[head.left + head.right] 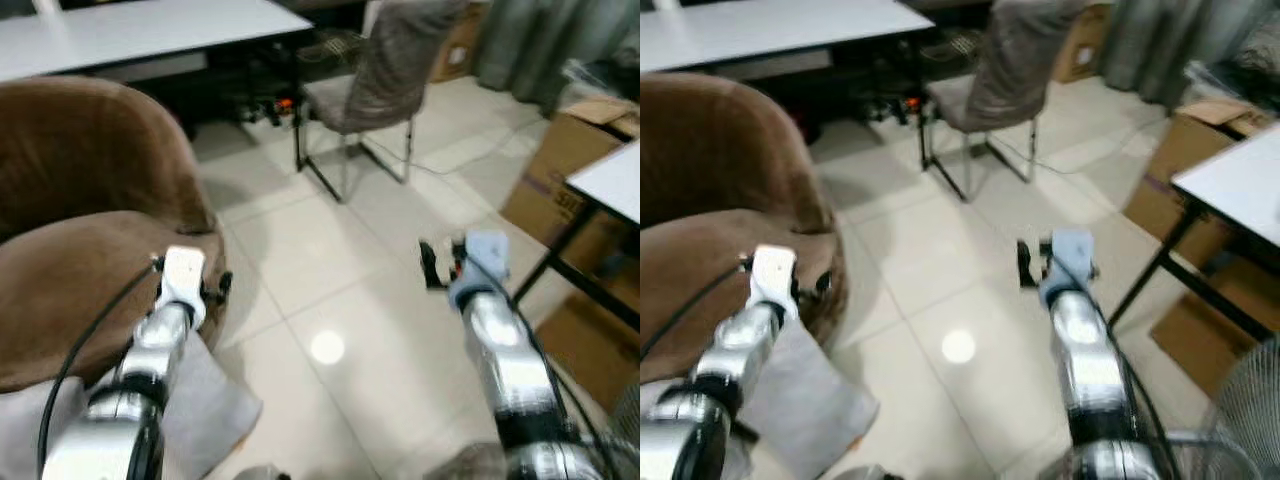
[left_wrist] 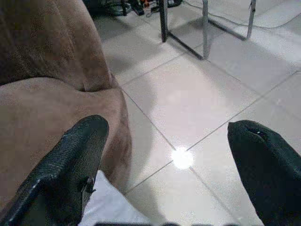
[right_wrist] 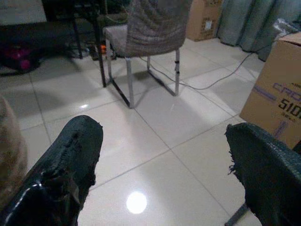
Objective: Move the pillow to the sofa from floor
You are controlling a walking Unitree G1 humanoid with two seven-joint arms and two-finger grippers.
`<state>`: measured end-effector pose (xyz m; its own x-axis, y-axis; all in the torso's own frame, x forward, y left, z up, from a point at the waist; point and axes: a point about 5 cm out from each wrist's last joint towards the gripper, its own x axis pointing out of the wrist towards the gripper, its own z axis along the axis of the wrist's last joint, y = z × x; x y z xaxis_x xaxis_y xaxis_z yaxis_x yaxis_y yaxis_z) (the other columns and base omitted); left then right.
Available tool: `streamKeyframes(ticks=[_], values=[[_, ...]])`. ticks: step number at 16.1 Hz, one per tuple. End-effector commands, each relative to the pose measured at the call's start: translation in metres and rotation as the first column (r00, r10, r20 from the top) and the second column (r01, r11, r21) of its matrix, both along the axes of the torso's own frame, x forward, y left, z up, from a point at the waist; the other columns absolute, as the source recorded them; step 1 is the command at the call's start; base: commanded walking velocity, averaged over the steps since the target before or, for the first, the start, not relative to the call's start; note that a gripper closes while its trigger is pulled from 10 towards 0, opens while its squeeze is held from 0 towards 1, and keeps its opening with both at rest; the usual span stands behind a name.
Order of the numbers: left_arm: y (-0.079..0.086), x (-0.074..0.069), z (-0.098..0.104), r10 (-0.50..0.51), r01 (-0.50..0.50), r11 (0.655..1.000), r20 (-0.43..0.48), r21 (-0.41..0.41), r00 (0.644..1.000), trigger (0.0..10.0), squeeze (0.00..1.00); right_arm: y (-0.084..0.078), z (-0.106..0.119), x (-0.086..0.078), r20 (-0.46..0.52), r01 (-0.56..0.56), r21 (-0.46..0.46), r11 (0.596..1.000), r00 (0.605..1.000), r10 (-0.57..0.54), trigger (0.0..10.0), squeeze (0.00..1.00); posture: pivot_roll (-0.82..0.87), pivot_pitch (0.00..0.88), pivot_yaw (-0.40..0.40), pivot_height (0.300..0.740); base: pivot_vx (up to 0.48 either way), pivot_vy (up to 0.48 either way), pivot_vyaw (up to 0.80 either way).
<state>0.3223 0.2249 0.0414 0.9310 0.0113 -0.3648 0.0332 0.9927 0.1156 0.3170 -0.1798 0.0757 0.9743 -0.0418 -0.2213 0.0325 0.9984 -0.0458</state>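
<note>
Right now both grippers stand wide open and hold nothing. The left gripper (image 2: pixel 164 169) hovers at the front edge of the brown sofa (image 1: pixel 90 250); one finger (image 2: pixel 70 165) sits over the sofa's seat cushion, the other over bare floor tiles (image 1: pixel 330 290). Below and behind those fingers lies a pale grey, soft-looking sheet (image 1: pixel 205 400), possibly the pillow, though blur leaves that unsure; it rests on the floor against the sofa's base. The right gripper (image 3: pixel 164 174) hangs over open tiles, and beyond its fingertips stand a grey chair (image 3: pixel 150 28) and cardboard boxes (image 3: pixel 277 99).
</note>
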Motion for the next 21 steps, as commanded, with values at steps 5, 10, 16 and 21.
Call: streamKeyframes(ticks=[5, 10, 16, 21], values=[[0.009, 0.014, 0.034, -0.108, 0.111, 0.994, 0.149, -0.013, 0.983, 10.0, 0.0, 0.014, 0.01, 0.0, 0.065, -0.091, 0.067, 0.994, 0.994, 0.087, 10.0, 0.0, 0.02, 0.0, 0.036, 0.74, 0.0, 0.0, 0.0], [-0.066, -0.023, 0.079, -0.221, 0.237, 0.971, 0.375, 0.004, 0.9, 10.0, 0.0, 0.022, 0.009, -0.014, 0.105, -0.131, 0.083, 0.988, 0.987, 0.122, 10.0, 0.0, 0.03, 0.0, 0.025, 0.74, 0.0, 0.0, 0.0], [-0.051, -0.054, 0.076, -0.132, 0.122, 0.991, 0.276, 0.051, 0.952, 10.0, 0.0, 0.021, 0.012, -0.035, 0.087, -0.106, 0.083, 0.991, 0.991, 0.099, 10.0, 0.0, 0.03, 0.0, 0.013, 0.74, 0.0, 0.0, 0.0], [-0.053, -0.053, 0.076, -0.118, 0.105, 0.992, 0.23, 0.07, 0.966, 10.0, 0.0, 0.016, 0.009, -0.039, 0.053, -0.057, 0.075, 0.996, 0.997, 0.053, 10.0, 0.0, 0.03, 0.0, 0.009, 0.74, 0.0, 0.0, 0.0]])
